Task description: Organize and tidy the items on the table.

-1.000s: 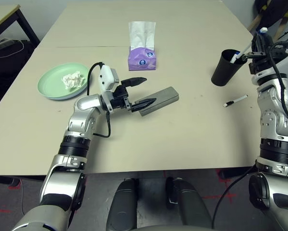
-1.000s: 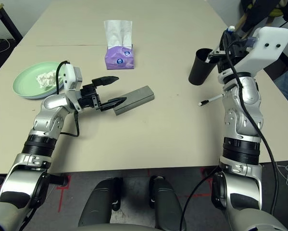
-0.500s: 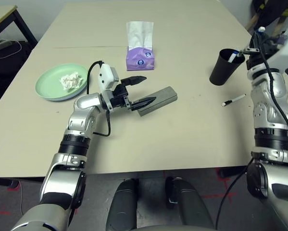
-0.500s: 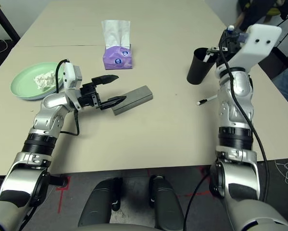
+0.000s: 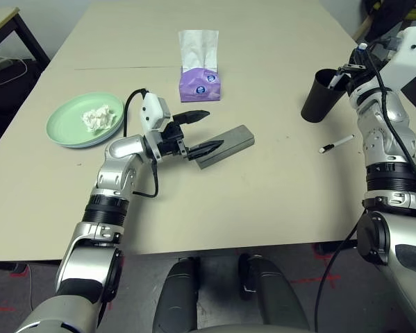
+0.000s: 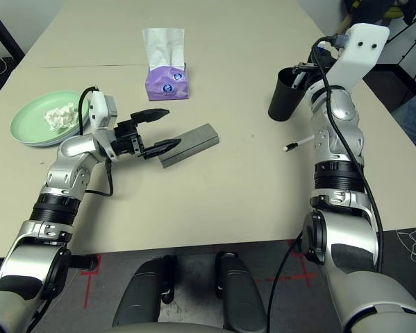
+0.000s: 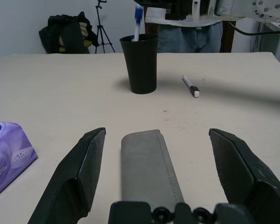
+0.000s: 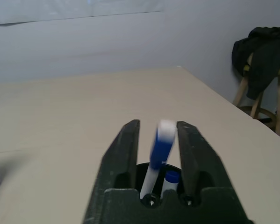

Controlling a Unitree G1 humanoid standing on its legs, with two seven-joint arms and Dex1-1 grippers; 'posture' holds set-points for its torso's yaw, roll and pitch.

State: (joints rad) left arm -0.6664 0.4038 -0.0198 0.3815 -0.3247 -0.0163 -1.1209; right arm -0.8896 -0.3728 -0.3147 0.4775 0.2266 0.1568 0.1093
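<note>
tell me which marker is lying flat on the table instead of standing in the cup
The white marker with the black cap, lying on the table beside the black cup. The blue-capped markers stand inside the cup.

Plate [image 5: 65, 132] sitting far left on the tabletop [image 5: 263, 208], tissue wad [image 5: 96, 118] lying on it, tissue pack [image 5: 199, 82] further back near the middle. Glasses case [image 5: 228, 144] lying mid-table, in front of the pack, near end below the left gripper's [image 5: 202, 132] spread fingers [image 7: 76, 175]. Cup [image 5: 318, 95] standing off to the right with a pen [image 8: 159, 144] in it and the right gripper [image 6: 301, 69] just above, marker [image 5: 337, 143] lying on the tabletop in front of the cup.
</note>
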